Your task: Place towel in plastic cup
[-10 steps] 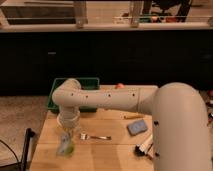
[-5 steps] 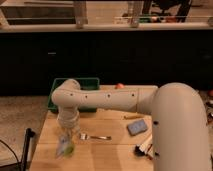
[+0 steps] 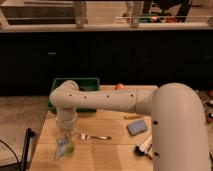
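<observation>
The arm has shifted slightly over the last second: it still reaches to the left of the worktop (image 3: 115,150), wrist pointing down, with the gripper (image 3: 65,136) poised at the near-left corner directly above the plastic cup (image 3: 66,145). The towel (image 3: 62,149) shows as a pale wad at the cup, apparently hanging into or against it. The jaws are together. The slow movement suggests the drop is at hand. A fork (image 3: 95,136) lies just right of the cup.
</observation>
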`<move>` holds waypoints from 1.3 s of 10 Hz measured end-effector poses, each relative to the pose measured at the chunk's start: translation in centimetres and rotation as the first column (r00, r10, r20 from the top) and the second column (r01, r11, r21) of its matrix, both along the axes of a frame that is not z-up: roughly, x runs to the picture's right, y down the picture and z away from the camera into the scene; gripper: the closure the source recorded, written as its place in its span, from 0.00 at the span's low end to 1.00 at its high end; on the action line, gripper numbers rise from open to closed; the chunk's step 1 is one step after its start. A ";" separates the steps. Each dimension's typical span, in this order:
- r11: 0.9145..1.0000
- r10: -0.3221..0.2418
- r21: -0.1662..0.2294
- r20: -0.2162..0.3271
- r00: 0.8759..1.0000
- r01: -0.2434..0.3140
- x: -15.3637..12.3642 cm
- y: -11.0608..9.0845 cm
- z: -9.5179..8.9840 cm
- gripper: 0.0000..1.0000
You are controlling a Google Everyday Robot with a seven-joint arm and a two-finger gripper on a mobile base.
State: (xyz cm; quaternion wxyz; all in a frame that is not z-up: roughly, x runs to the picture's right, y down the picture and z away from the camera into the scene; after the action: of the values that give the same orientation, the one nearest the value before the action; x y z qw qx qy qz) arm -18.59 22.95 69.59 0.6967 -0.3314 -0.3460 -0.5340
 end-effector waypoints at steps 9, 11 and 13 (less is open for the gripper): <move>0.998 -0.018 -0.055 0.028 0.999 0.020 0.2 0.9 -0.4 0.41; 0.998 -0.025 -0.054 0.033 0.999 0.027 0.1 0.9 -0.4 0.22; 0.998 -0.030 -0.049 0.035 0.999 0.031 0.2 0.7 -0.5 0.20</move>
State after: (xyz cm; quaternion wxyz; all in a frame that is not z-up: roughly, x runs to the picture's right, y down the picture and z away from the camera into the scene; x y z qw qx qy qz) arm -18.42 23.66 69.11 0.6741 -0.3446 -0.3657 -0.5415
